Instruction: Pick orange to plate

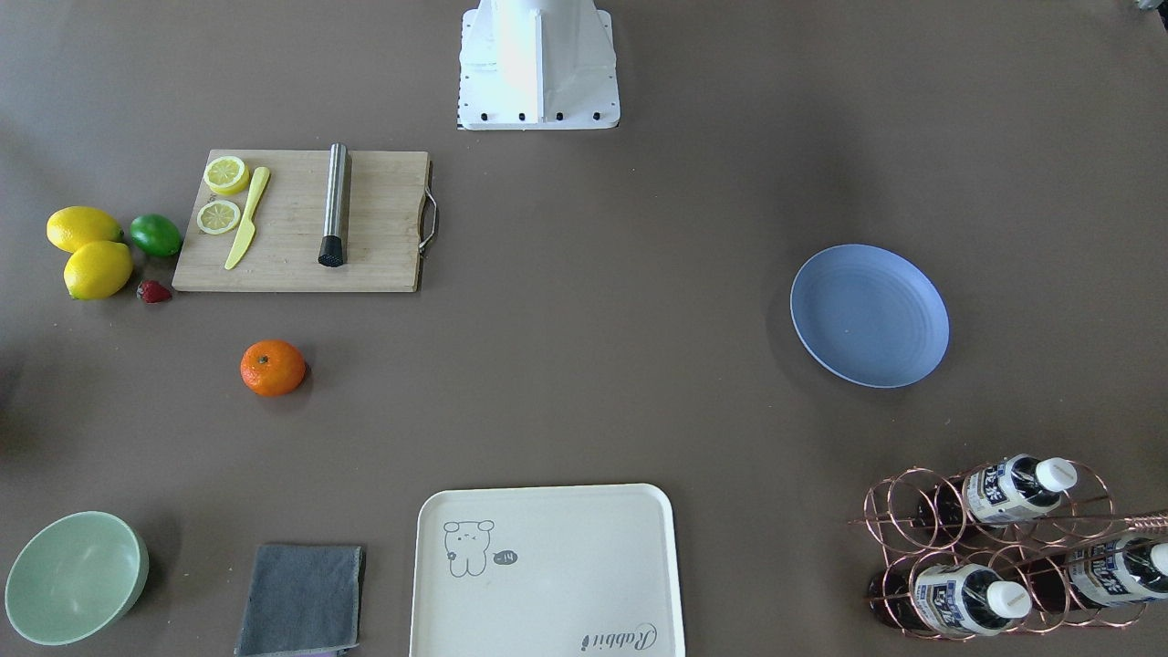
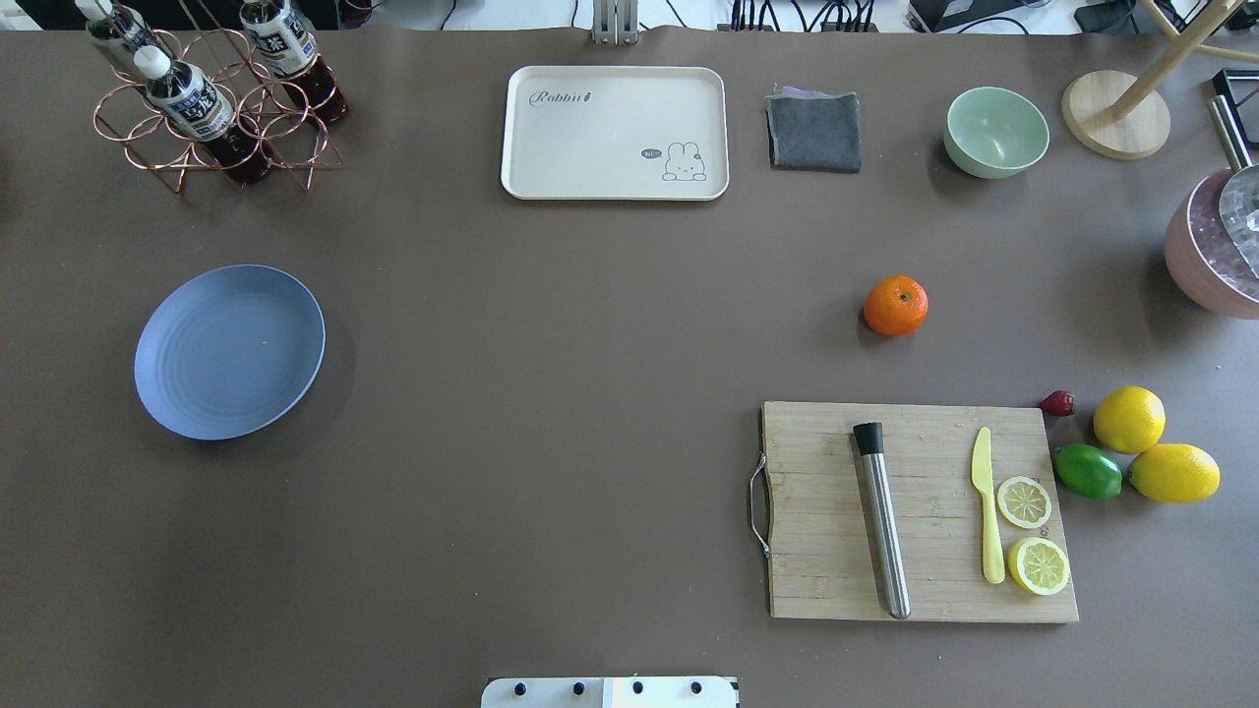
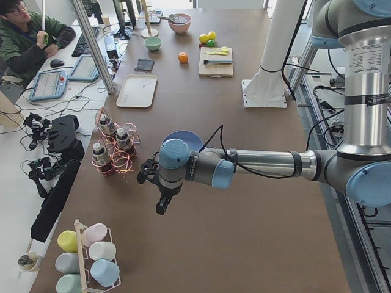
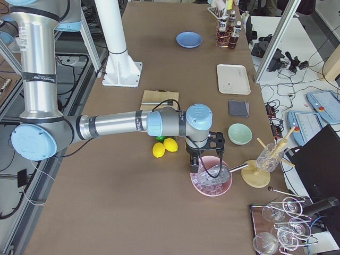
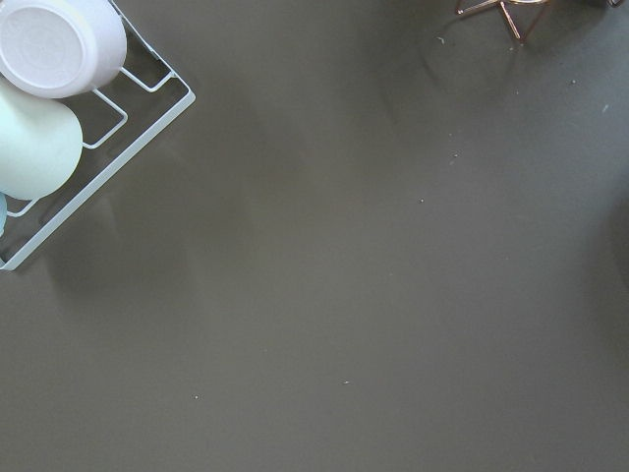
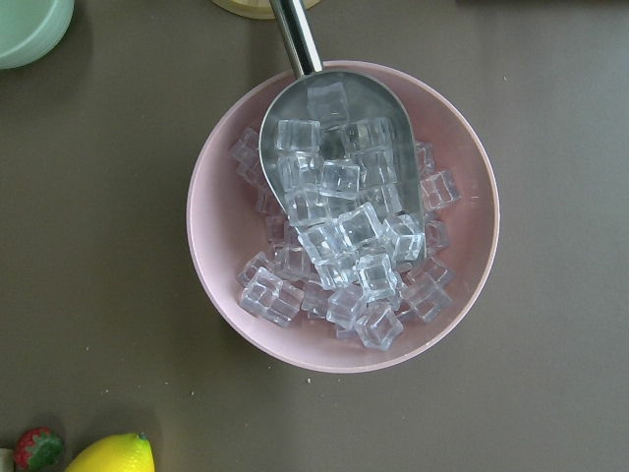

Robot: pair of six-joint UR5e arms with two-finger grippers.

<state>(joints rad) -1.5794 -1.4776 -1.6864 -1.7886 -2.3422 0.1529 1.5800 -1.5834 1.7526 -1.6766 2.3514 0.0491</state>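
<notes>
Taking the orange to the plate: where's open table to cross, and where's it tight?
The plate is bare. The brown stretch between plate, cream tray and cutting board is open, so a straight path from the orange looks free. Tight: the lemons, lime and strawberry beside the board, and the bottle rack beyond the plate.

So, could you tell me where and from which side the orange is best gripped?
Probably from straight above, closing across the widest middle of the orange: it is round and sits on the table with nothing close beside it.
</notes>
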